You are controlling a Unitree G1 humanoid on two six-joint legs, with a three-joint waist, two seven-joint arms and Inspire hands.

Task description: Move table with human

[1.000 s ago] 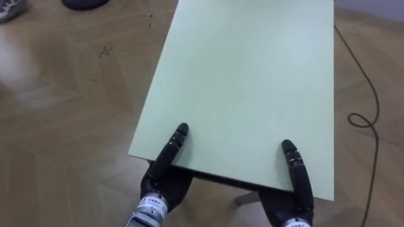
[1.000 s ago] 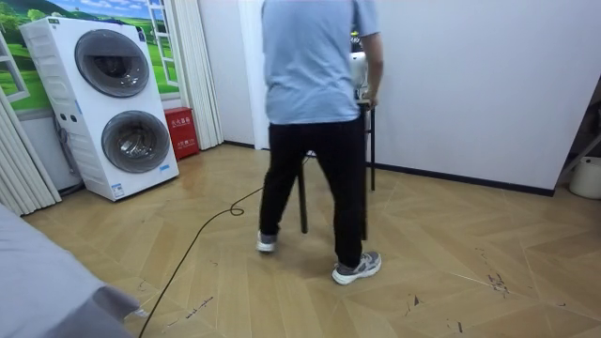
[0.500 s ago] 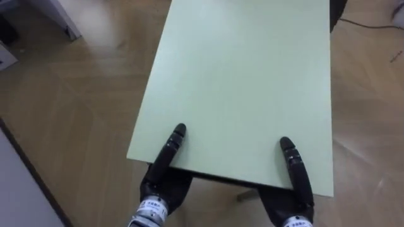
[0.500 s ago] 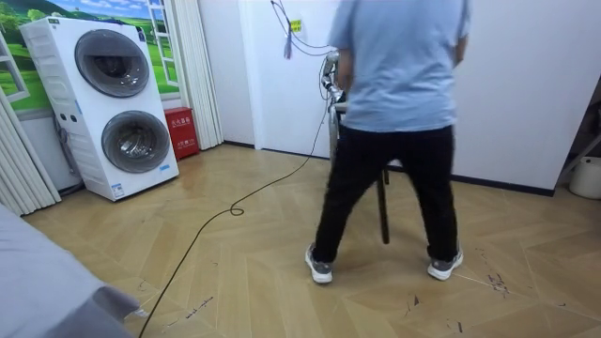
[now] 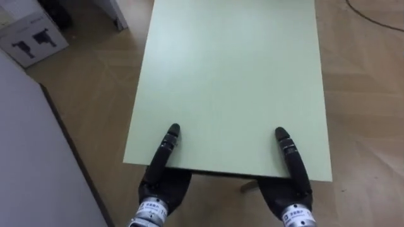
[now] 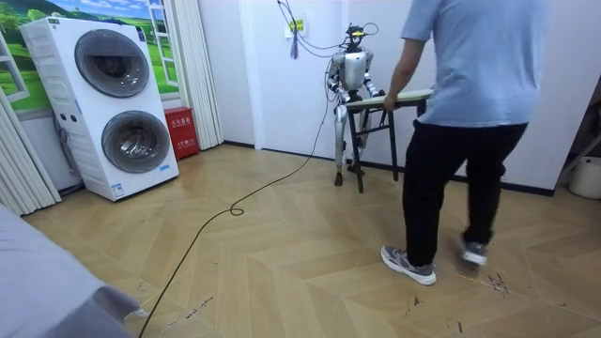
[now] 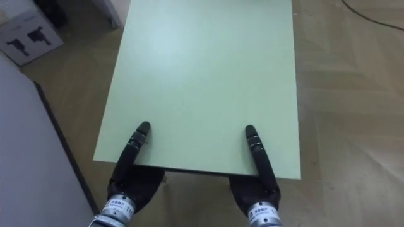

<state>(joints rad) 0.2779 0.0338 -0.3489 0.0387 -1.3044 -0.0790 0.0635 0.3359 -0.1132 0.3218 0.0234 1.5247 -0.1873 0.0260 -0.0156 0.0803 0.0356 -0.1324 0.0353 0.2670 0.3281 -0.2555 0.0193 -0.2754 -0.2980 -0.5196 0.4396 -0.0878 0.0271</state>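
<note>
At ten o'clock in the eye views we see one cardboard box [image 5: 31, 34] on the wooden floor [image 5: 95, 88], beside a grey panel that runs down the left edge.

Two hands meet the near edge of the one table [image 5: 233, 75], whose pale green surface stretches from six o'clock up to twelve. The left hand [image 5: 165, 157] sits at seven o'clock. Its thumb lies straight on top of the surface and its palm is tucked below the rim. We cannot tell how the rest of it closes underneath. The right hand [image 5: 289, 161], at five o'clock, mirrors it: thumb flat on top, palm under the edge, grasp below hidden. The two hands are well apart, each near its own corner.

In the room view we count two round-doored laundry machines [image 6: 113, 103] stacked at nine o'clock, with one red box [image 6: 181, 131] just beside them. The robot stands at twelve o'clock by the white wall, at one end of the table. One person [image 6: 470, 141] stands at three o'clock, back to the camera, with a hand at the other end of the table.
</note>
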